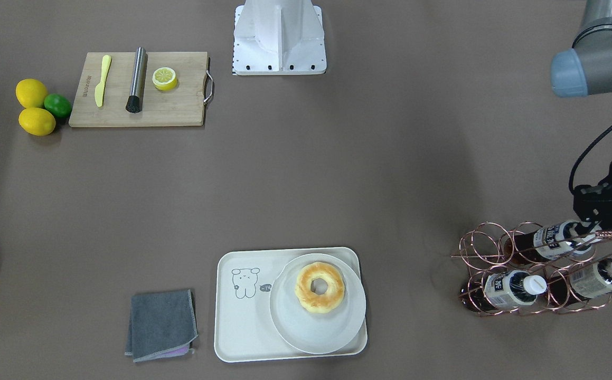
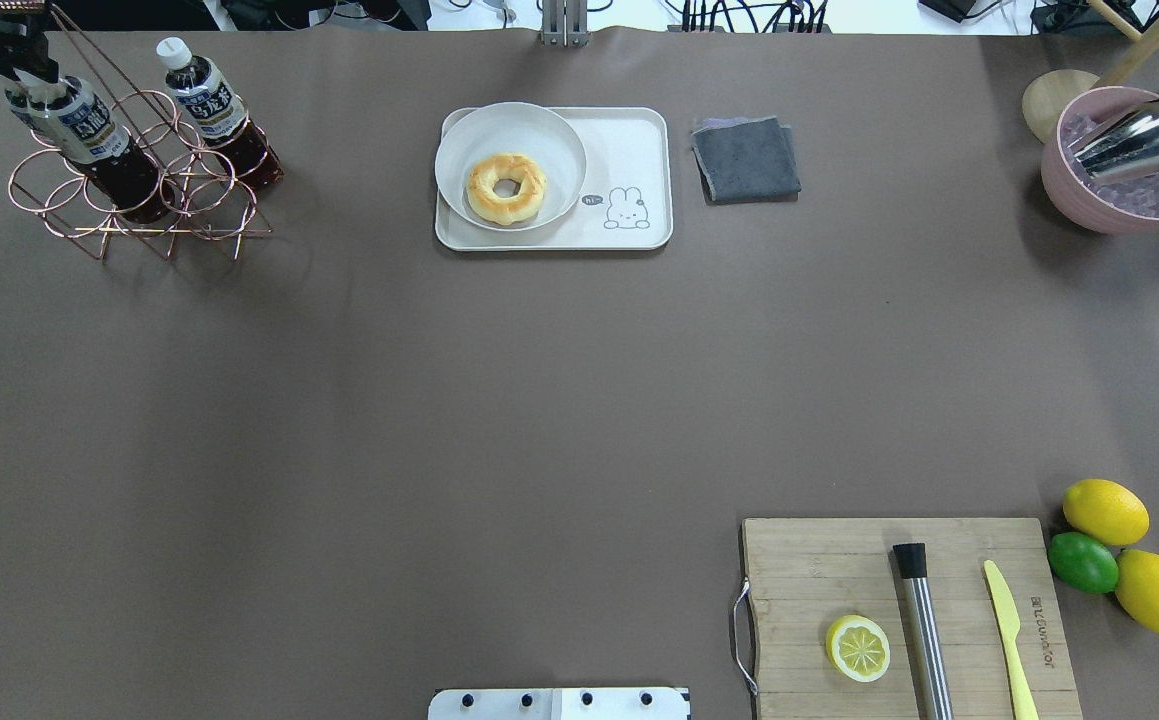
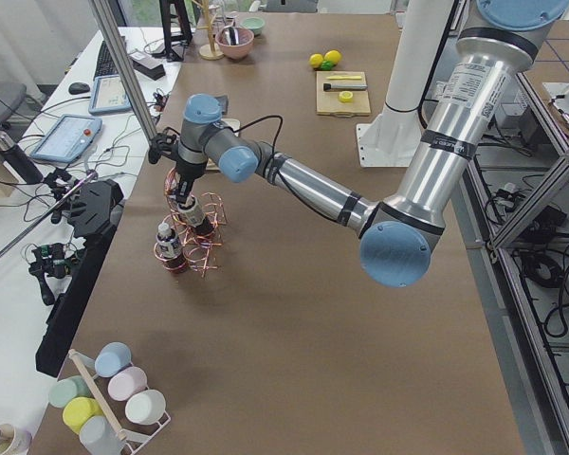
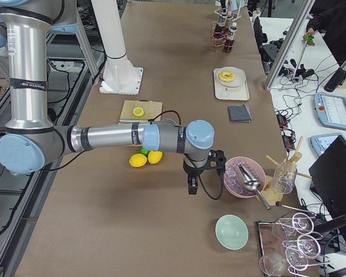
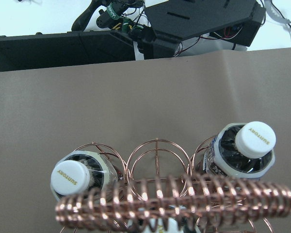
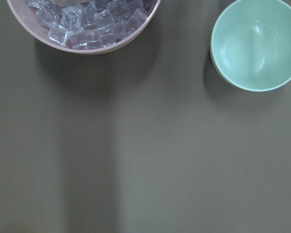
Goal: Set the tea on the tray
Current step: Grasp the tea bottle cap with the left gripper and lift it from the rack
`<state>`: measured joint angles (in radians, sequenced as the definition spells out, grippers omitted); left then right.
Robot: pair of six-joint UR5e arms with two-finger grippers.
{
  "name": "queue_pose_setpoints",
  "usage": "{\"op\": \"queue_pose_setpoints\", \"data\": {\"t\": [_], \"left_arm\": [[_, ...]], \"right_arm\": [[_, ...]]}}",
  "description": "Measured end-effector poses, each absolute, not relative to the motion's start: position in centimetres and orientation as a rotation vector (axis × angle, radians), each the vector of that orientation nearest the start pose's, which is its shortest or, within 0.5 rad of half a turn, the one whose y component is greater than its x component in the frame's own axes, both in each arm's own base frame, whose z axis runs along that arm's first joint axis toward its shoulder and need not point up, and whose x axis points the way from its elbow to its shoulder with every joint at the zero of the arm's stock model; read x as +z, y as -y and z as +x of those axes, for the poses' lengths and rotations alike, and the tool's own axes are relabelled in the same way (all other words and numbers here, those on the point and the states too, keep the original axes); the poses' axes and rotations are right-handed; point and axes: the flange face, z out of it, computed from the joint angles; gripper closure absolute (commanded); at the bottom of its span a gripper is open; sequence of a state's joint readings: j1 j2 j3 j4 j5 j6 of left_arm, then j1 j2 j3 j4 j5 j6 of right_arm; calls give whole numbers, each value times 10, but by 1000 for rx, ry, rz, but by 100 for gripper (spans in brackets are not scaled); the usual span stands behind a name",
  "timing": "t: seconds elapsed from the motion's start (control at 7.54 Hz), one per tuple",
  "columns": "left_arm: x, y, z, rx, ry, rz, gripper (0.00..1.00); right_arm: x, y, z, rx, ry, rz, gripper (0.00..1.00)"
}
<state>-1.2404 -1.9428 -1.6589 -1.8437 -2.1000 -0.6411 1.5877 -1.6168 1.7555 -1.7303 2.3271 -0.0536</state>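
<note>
Left gripper [image 1: 596, 215] fingers at cap end of top tea [image 1: 547, 237] in copper wire rack [image 5: 174, 196]; spread or clamped cannot be told, cap hidden. Right gripper [image 4: 192, 186] well apart from rack, finger state not shown. Tea judged full, fairly heavy, body squeezable, label slick; stiff neck under cap preferred as hold. Tray [image 1: 237, 327] well apart from rack, bare on side away from rack.

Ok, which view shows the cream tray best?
Exterior front-facing: the tray is largest, its rim, drawing and the plate with the doughnut clear. Overhead shows it smaller; side views, tiny and far; wrist views, not at all.
</note>
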Motion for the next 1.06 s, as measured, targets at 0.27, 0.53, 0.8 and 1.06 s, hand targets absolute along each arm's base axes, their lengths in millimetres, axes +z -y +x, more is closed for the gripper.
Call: {"op": "queue_pose_setpoints", "data": {"t": [0.27, 0.53, 0.8, 1.06], "left_arm": [[354, 623, 97, -109, -805, 390, 100], [317, 601, 65, -117, -793, 410, 100], [288, 579, 35, -126, -776, 435, 100], [265, 557, 43, -165, -806, 425, 100]], "right_arm": [[609, 466, 73, -26, 758, 4, 0], [613, 466, 73, -22, 759, -5, 0], [618, 465, 73, -19, 761, -14, 0], [622, 465, 72, -17, 762, -21, 0]]}}
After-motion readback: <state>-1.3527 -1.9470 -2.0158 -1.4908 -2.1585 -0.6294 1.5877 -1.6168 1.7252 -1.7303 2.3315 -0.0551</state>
